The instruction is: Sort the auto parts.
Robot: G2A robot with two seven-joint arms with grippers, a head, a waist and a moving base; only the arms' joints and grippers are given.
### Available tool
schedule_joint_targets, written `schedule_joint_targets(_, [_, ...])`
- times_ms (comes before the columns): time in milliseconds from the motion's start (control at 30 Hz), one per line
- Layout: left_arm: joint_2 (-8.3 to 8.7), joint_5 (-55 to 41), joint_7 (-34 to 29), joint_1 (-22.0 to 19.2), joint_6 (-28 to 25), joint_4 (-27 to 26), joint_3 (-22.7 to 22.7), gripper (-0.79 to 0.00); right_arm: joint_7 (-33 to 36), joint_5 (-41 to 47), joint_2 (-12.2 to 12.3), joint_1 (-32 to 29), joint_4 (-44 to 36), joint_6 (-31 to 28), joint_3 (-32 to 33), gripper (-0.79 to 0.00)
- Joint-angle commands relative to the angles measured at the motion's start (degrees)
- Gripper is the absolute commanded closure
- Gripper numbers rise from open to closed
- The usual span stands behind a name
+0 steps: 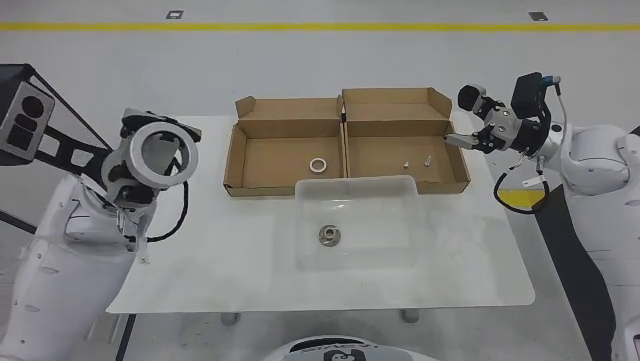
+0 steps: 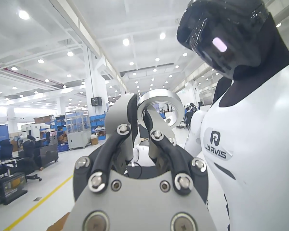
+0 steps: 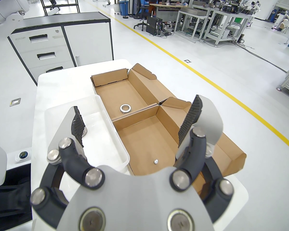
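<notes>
The left gripper (image 2: 139, 115) is closed on the wall of a large silver metal ring (image 2: 159, 94) — held up beside the white table (image 1: 480, 261), likely for the left brown cardboard box (image 1: 270, 161); the right gripper (image 3: 136, 108) hangs wide open, empty.

The big ring (image 2: 163, 94) is of smooth, shiny metal, the two boxes (image 1: 290, 129) are of matt brown cardboard, the tray (image 3: 103, 143) is of smooth glossy plastic, and the black finger pads (image 3: 190, 118) look rough and ribbed.
</notes>
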Motion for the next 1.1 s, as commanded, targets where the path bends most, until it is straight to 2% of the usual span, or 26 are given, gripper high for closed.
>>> schedule_joint_targets(0, [-0.17, -0.05, 0.81, -0.04, 0.00, -0.15, -0.20, 0.000, 0.00, 0.00, 0.00, 0.00, 0.00, 0.00, 0.00, -0.785])
schedule_joint_targets(233, [-0.47, 2.80, -0.63, 0.13, 0.00, 0.80, -1.53, 0.000, 0.00, 0.00, 0.00, 0.00, 0.00, 0.00, 0.00, -0.785])
schedule_joint_targets(533, [-0.29, 7.97, -9.26, 1.25, 0.00, 2.52, -3.46, 0.000, 0.00, 0.00, 0.00, 0.00, 0.00, 0.00, 0.00, -0.785])
schedule_joint_targets(667, [-0.35, 7.98, -10.71, 1.81, 0.00, 2.20, -4.26, 0.000, 0.00, 0.00, 0.00, 0.00, 0.00, 0.00, 0.00, -0.785])
schedule_joint_targets(1067, [-1.35, 1.42, -3.16, 1.91, 0.00, -0.78, -3.85, 0.000, 0.00, 0.00, 0.00, 0.00, 0.00, 0.00, 0.00, -0.785])
